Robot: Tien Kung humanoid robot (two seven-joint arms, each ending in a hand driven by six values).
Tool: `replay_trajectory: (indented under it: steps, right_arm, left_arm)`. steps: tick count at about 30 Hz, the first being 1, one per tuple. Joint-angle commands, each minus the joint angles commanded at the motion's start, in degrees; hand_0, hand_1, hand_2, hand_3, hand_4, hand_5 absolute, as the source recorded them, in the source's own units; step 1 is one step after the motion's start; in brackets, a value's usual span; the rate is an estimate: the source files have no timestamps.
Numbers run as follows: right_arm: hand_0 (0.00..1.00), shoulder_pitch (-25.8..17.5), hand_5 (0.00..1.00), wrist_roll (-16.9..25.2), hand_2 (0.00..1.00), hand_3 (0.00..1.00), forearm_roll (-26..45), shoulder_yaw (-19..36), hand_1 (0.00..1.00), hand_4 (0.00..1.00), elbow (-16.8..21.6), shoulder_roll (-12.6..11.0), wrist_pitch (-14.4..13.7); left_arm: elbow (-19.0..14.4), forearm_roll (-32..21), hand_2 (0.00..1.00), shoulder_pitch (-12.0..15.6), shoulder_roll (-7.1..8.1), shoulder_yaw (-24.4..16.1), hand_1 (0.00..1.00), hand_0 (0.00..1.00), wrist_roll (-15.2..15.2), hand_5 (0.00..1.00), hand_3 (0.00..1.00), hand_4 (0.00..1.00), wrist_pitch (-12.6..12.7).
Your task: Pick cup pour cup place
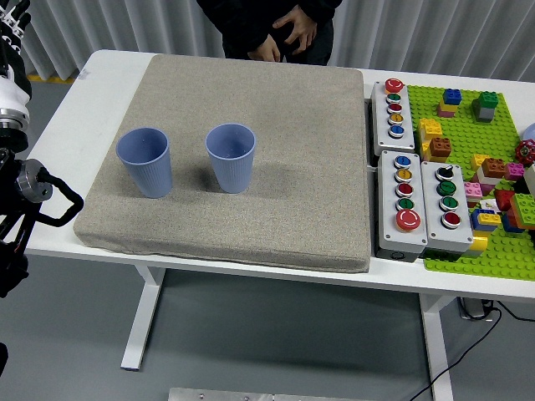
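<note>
- Only part of the left arm (21,196) shows, cut off by the picture's left edge; dark linkages and a round grey joint poke in beside the table's (58,125) near-left corner. Whether its fingers are spread or curled cannot be told, since the hand itself is not clearly visible.
- The right arm is out of sight.
- Two blue ribbed cups stand upright on a grey mat (251,167), well to the right of the left arm's linkages: the left cup (145,161) nearer to them, the right cup (231,157) just beyond it, the two apart and not touching. Nothing holds either.
- Their insides are hard to make out; contents cannot be told.
- A person at the far side is cut off by the top edge; only the dark clothing and the clasped hands (288,38) show.
- Right of the mat sit grey button boxes (415,209) with coloured buttons, then a green brick baseplate (481,167), cropped at the right edge.
- No writing or brand is legible anywhere.
</note>
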Motion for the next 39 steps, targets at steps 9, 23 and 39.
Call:
replay_trajectory:
  steps: [9,23,39]
  right_arm:
    - [0.698,-0.31,0.314,0.03,0.628,0.615,-0.18,0.17,0.695,0.158,0.00,0.03,0.00]
    - [0.698,0.08,0.316,0.08,0.629,0.615,0.13,0.09,0.695,0.158,0.00,-0.02,-0.04]
    - [0.698,0.43,0.314,0.16,0.629,0.615,0.55,-0.03,0.695,0.158,0.00,-0.10,-0.15]
  left_arm:
    - [0.09,0.07,0.867,0.37,0.03,-0.41,0.824,0.848,-0.27,0.998,0.917,0.822,0.83]
    - [0.05,0.15,0.866,0.10,0.07,-0.87,0.821,0.836,-0.25,0.998,0.917,0.819,0.90]
    - [-0.04,0.72,0.866,-0.24,0.03,-0.95,0.820,0.835,-0.04,0.998,0.915,0.815,1.01]
